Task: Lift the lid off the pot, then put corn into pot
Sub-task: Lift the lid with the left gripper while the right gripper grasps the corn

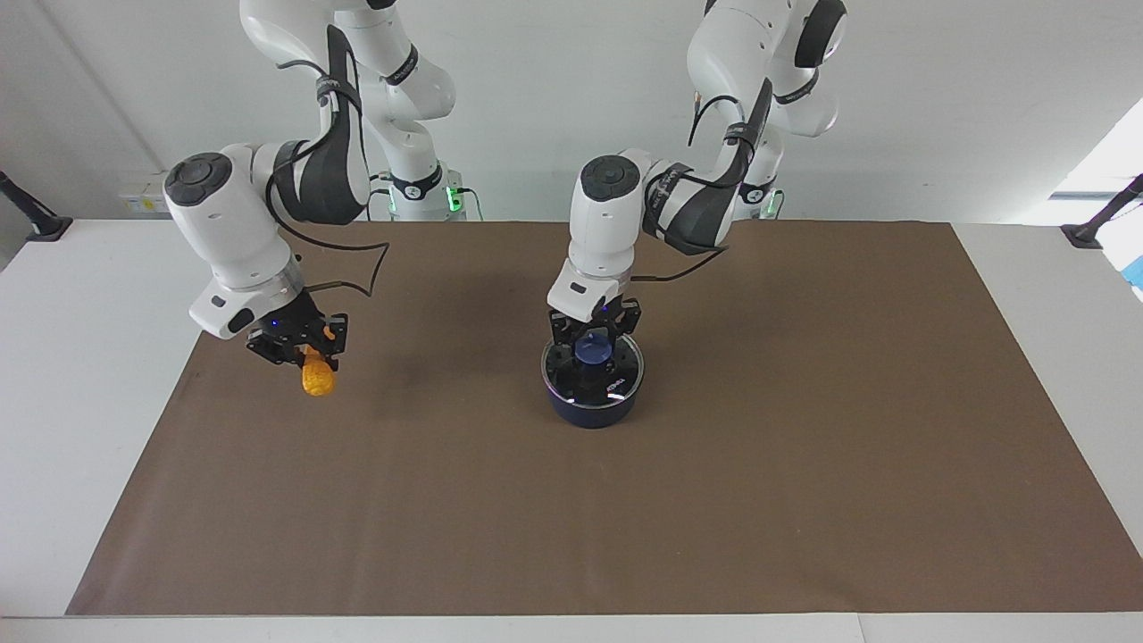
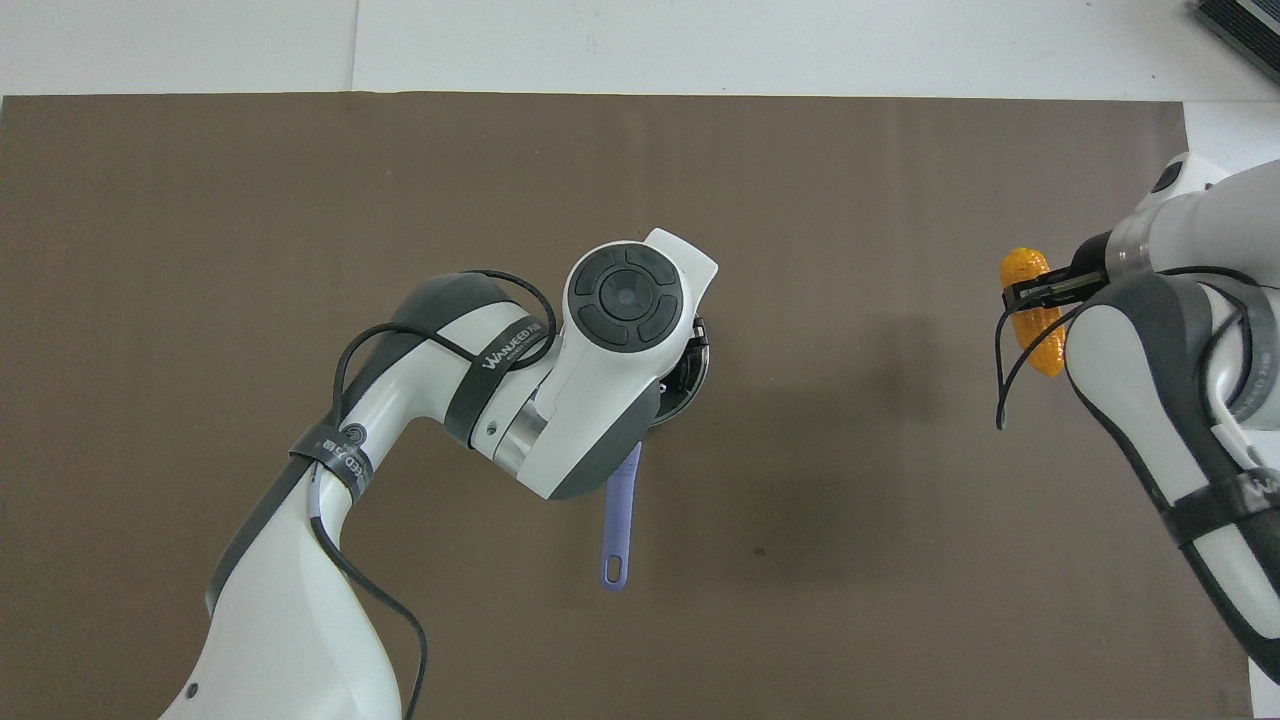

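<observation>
The dark blue pot stands in the middle of the brown mat, its long blue handle pointing toward the robots. The glass lid lies on the pot or just above it; I cannot tell which. My left gripper is shut on the lid's blue knob. In the overhead view the left wrist hides most of the lid. My right gripper is up in the air over the mat's edge at the right arm's end, shut on the orange corn, which hangs below it. From overhead the corn shows beside the right wrist.
The brown mat covers most of the white table. A small dark speck lies on the mat near the pot's handle. Nothing else stands on the mat.
</observation>
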